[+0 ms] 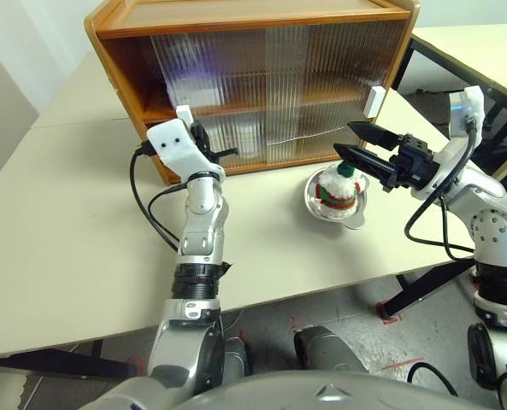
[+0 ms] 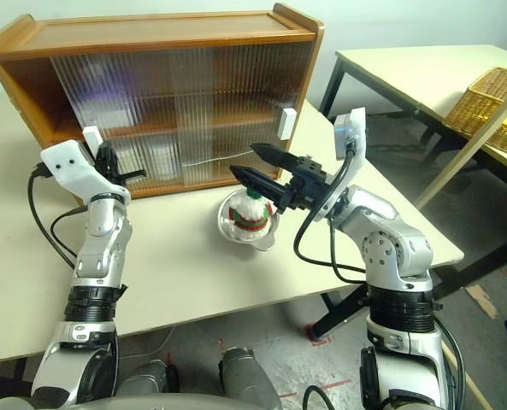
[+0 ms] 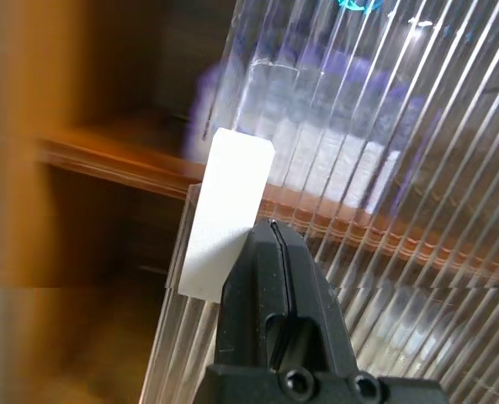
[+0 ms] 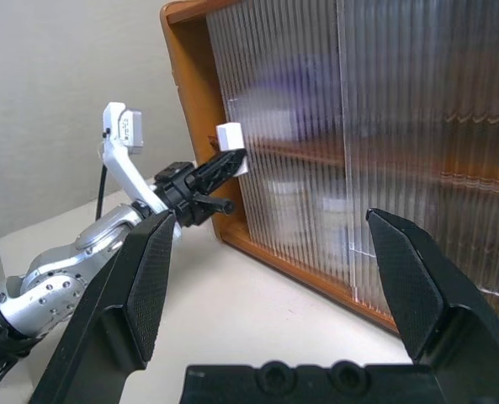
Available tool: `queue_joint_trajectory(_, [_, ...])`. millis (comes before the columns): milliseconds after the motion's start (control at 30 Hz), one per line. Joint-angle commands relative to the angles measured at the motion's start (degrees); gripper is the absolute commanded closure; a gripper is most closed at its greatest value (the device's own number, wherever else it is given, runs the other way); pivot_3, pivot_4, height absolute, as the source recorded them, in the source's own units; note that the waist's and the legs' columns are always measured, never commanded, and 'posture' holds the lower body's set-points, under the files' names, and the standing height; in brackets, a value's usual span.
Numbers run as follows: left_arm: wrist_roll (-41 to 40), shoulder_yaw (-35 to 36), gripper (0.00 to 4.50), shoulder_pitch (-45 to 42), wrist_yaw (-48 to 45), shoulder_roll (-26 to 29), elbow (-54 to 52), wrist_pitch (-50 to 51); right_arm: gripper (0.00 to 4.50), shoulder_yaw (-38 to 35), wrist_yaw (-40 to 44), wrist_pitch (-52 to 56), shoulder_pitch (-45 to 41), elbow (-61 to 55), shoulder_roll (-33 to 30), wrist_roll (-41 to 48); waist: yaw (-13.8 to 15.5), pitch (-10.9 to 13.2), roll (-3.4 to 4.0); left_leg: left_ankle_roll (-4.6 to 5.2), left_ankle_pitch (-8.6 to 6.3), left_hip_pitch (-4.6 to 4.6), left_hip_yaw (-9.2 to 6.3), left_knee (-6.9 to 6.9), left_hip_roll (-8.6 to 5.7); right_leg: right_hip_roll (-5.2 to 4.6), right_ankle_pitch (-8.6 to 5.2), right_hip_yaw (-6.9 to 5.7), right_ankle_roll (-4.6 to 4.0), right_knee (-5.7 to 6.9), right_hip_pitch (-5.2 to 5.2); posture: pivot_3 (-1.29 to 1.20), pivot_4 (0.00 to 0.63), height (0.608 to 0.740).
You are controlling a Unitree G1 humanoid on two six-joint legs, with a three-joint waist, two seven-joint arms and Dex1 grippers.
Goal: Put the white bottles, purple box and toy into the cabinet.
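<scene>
The left gripper (image 1: pixel 223 154), black fingers pressed together, touches the white handle (image 3: pixel 225 215) of the big brown wooden cabinet's (image 1: pixel 262 21) ribbed sliding door. It could slip off, leaving the door half shut. The fluffy white knitted toy (image 1: pixel 338 188) sits in a shiny steel bowl (image 1: pixel 315 202) at five o'clock from the cabinet, under the spread-apart right gripper (image 1: pixel 354 140). Blurred white and purple shapes behind the glass are probably the bottles and box.

1 cabinet (image 1: pixel 262 51), 2 doors, 1 toy (image 1: pixel 339 190), 1 bowl (image 1: pixel 311 198).
</scene>
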Motion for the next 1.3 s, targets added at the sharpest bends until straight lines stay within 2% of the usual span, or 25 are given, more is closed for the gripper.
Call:
queue_joint_trajectory(33, [1.5, 2.0, 4.46, 1.1, 2.9, 1.2, -1.2, 0.9, 0.00, 0.9, 0.6, -0.5, -1.0, 0.8, 0.3, -0.6, 0.4, 0.0, 0.00, -0.01, -0.01, 0.00, 0.00, -0.01, 0.01, 0.00, -0.01, -0.01, -0.01, 0.00, -0.01, -0.15, 0.070, 0.740])
queue_joint_trajectory(367, [1.4, 2.5, 4.46, 1.2, 3.7, 1.7, -1.4, 0.6, 0.00, 1.2, 1.6, -0.8, -2.1, 2.2, 0.7, -1.4, 2.0, 0.0, 0.00, -0.18, -0.10, 0.00, 0.14, -0.03, 0.22, -0.02, 0.10, -0.04, -0.31, 0.00, -0.17, -0.14, 0.066, 0.740])
queue_joint_trajectory(567, [-2.8, -1.1, 4.46, 2.2, -4.4, -0.1, -3.4, -0.1, 0.00, 1.2, 1.9, -1.0, -2.0, 2.3, 0.7, -1.5, 3.1, 0.0, 0.00, -0.21, -0.12, 0.00, 0.11, -0.03, 0.31, 0.08, 0.22, -0.07, -0.52, 0.02, -0.22, -0.15, 0.060, 0.740])
queue_joint_trajectory(867, [-6.9, -8.5, 4.46, 2.8, -19.4, 0.1, -6.2, -1.1, 0.00, 1.0, 2.3, -1.2, -1.8, 2.3, 0.5, -1.7, 3.9, 0.0, 0.01, -0.23, -0.13, -0.01, 0.12, -0.01, 0.31, 0.02, 0.24, -0.06, -0.56, 0.01, -0.21, -0.16, 0.048, 0.740])
queue_joint_trajectory(933, [-15.0, -9.9, 4.09, 1.5, -30.6, 0.9, -6.1, 2.7, 0.00, 1.0, 1.9, -1.3, -1.9, 2.0, 0.7, -1.7, 4.0, 0.0, 0.01, -0.24, -0.14, -0.02, 0.10, -0.01, 0.32, 0.01, 0.25, -0.07, -0.57, 0.03, -0.22, -0.16, 0.046, 0.740])
queue_joint_trajectory(1000, [-19.7, -9.2, 3.62, -0.9, -39.5, 4.2, -4.0, 4.9, 0.00, 1.1, 1.8, -1.4, -1.8, 1.8, 0.7, -1.7, 4.1, 0.0, 0.01, -0.24, -0.14, -0.03, 0.10, -0.01, 0.34, 0.00, 0.26, -0.09, -0.58, 0.05, -0.22, -0.16, 0.042, 0.740])
queue_joint_trajectory(1133, [-24.2, -6.6, 2.22, -3.2, -48.0, 9.4, -0.3, 6.2, 0.00, 0.7, 1.8, -1.3, -1.5, 1.7, 0.4, -1.6, 3.9, -0.1, 0.14, -0.24, -0.14, 0.01, 0.10, -0.01, 0.52, 0.02, 0.36, -0.10, -0.72, 0.07, -0.23, -0.16, 0.038, 0.740])
queue_joint_trajectory(1300, [-34.6, -1.6, 0.43, -2.5, -64.0, 19.0, 0.5, 12.1, 0.00, -0.3, 1.1, -1.4, -0.5, 1.5, -0.7, -1.9, 3.8, -0.1, 0.17, -0.24, -0.13, 0.00, 0.10, -0.01, 0.71, 0.11, 0.37, -0.16, -0.75, 0.13, -0.31, -0.16, 0.035, 0.740])
